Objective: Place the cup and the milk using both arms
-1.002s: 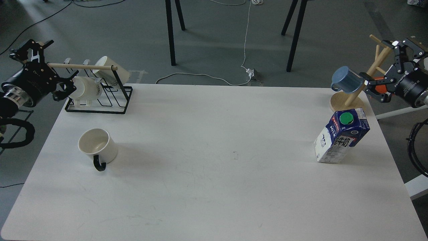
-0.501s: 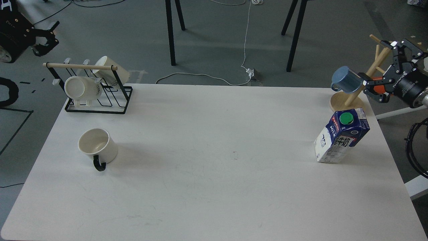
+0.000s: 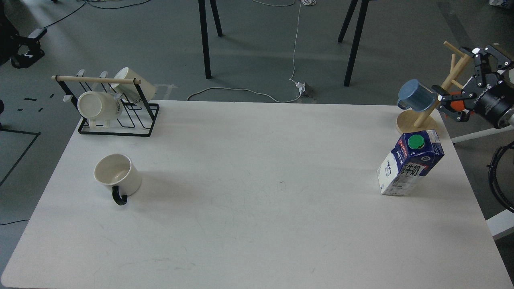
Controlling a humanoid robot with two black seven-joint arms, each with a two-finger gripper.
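The cup (image 3: 117, 174), cream-white with a black loop handle towards me, stands upright on the left part of the white table (image 3: 257, 224). The milk (image 3: 409, 162), a dark-blue and white carton with a green cap, stands near the right edge. My left gripper (image 3: 29, 46) is far off at the top left edge, over the floor, well behind the cup; its fingers look spread and empty. My right gripper (image 3: 459, 76) is open and empty beside the wooden mug tree, behind and to the right of the milk.
A black wire rack (image 3: 116, 120) with a wooden bar holds two cream lettered mugs at the back left corner. A wooden mug tree (image 3: 417, 120) at the back right holds a blue mug (image 3: 417, 96) and an orange mug (image 3: 455, 105). Black stand legs and cables are on the floor behind.
My left arm has drawn away from the rack, up and to the left, almost out of view. My right gripper has shifted only slightly. Cup and milk have not moved.
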